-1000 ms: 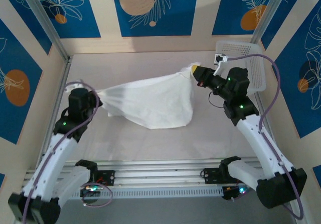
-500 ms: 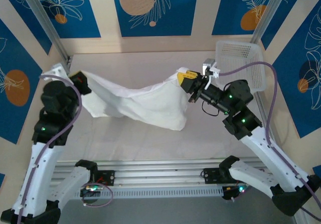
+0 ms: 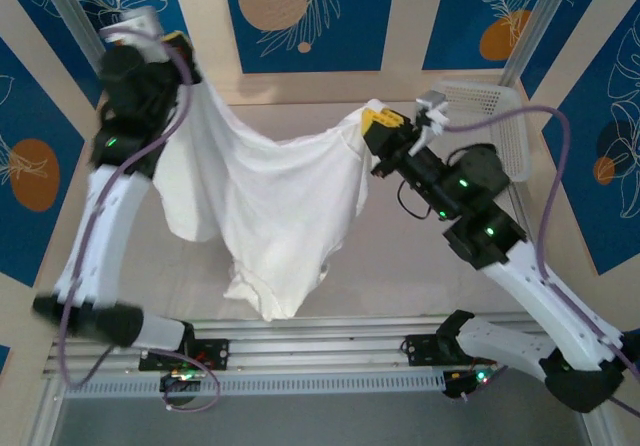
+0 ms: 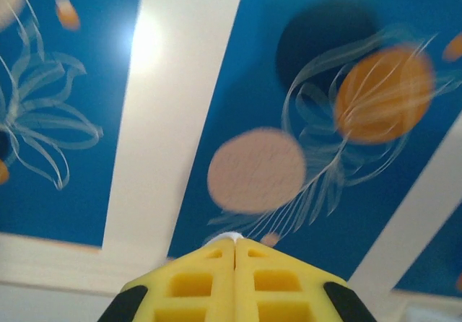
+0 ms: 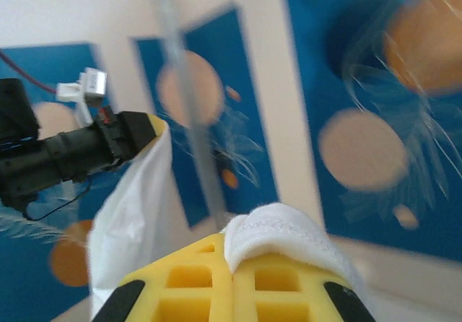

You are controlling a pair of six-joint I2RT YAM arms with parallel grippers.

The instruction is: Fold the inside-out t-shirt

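Right pincer (image 5: 231,253): clamped together on a thin edge of the t-shirt (image 3: 260,196), with white hem bunched over its yellow tips.
Left pincer (image 4: 234,244): pressed together with a sliver of white cloth at the tip. In the top view the shirt hangs from it, so I judge the hold real but thin.
T-shirt: up in the air between the two arms. Its top edge sags between the grips and the body drapes down toward the near rail. Whether the lowest end touches cannot be told.
Grip heights: about even, with the left held high by the back wall and the right just as high, mid-right.
Surface (image 3: 400,256): pale, lying under the hanging cloth.
Basket (image 3: 480,106): white lattice in the far right corner, just behind the right arm and apart from the shirt.
Step in hand: likely spreading the shirt in the air before laying it flat.
Doing it well: keep the grips level and draw them apart gently until the top edge is taut, sparing the thin left hold. Then lower so the hanging end lands first, steering away from the basket.
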